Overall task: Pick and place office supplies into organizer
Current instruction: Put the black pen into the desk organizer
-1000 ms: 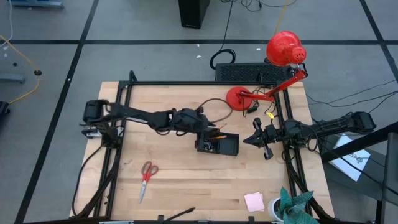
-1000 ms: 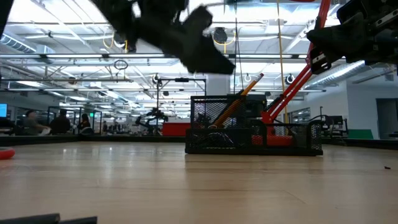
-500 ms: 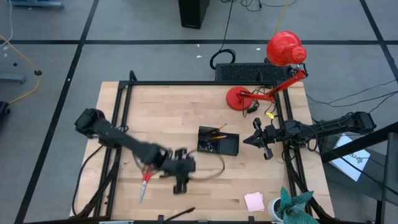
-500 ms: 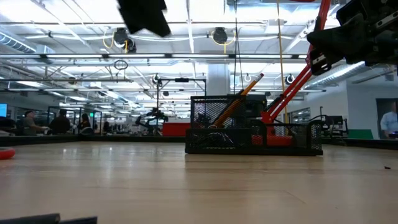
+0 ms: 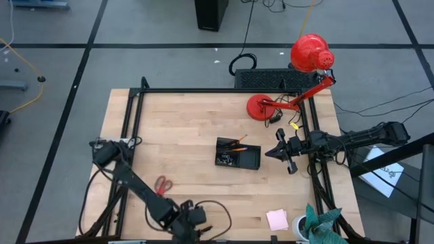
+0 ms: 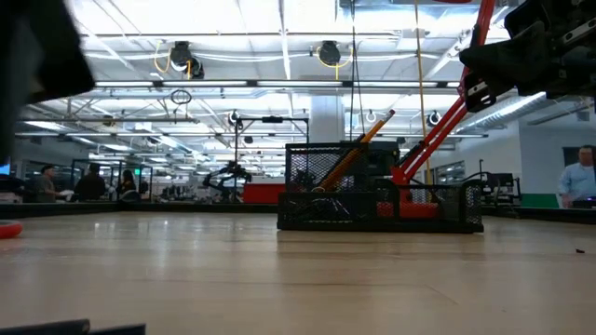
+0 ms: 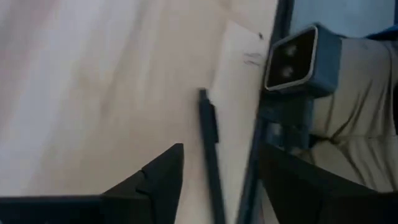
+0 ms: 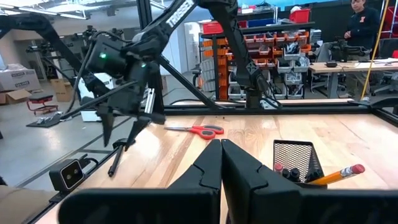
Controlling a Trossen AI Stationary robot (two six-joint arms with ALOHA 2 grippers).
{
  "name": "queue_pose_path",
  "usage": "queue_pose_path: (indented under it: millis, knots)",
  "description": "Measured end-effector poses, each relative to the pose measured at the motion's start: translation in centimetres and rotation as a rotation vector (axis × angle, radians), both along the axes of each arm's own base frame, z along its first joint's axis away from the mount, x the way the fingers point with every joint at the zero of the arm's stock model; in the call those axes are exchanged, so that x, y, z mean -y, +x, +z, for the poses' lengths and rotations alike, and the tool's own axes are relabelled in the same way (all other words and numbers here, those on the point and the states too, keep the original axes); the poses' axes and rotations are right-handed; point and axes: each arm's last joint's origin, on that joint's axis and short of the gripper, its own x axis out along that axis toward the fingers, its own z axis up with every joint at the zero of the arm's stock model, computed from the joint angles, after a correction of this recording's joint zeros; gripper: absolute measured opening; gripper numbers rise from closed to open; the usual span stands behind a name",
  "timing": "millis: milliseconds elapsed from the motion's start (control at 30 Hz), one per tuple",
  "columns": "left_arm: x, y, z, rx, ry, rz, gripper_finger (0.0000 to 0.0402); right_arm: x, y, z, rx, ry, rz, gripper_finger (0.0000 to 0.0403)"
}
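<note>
Left gripper (image 7: 214, 180): I have it over the pen (image 7: 209, 146) at the tabletop's (image 5: 183, 129) near edge, fingers apart. Right gripper (image 8: 221, 163): together, idle beside the organizer (image 5: 238, 155). Risk: pen lies near the edge; a nudge could roll it off.

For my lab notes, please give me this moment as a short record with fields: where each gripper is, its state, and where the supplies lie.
left gripper: open, hovering over a black pen at the table's near edge
right gripper: shut, empty, waiting right of the organizer
organizer contents: orange pencils, dark small items
scissors: on the table, left of centre
pink sticky-note pad: near right corner
</note>
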Motion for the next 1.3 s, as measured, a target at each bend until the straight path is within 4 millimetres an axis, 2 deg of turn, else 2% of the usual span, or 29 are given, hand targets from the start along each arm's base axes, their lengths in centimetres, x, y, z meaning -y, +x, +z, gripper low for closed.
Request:
queue_pose_path:
  millis: [133, 267, 500, 800, 967, 1300]
  knots:
    - [2.2, 0.5, -0.1, 0.004, -0.025, -0.004, 0.0242, 0.0, 0.0, 0.0, 0.0, 0.001, 0.001, 0.0]
    - [3.5, 0.8, -0.6, -0.014, 0.007, -0.037, 0.0252, 0.0, 0.0, 0.0, 0.003, 0.0, 0.0, 0.0]
    - [2.6, 0.0, -2.2, -0.176, 0.173, -0.025, 0.0253, 0.0, 0.0, 0.1, 0.01, 0.007, 0.002, 0.0]
    - [2.0, -0.4, -3.5, -0.239, 0.261, -0.068, 0.0253, 0.0, 0.0, -0.4, -0.044, 0.026, 0.002, 0.0]
    - [0.4, -0.4, -4.7, -0.322, 0.384, -0.008, 0.0252, 0.0, 0.0, -0.5, -0.066, 0.04, 0.002, 0.0]
    - [-5.0, 2.8, -4.9, -0.391, 0.464, 0.043, 0.0253, 0.0, 0.0, -0.6, -0.07, 0.047, 0.003, 0.0]
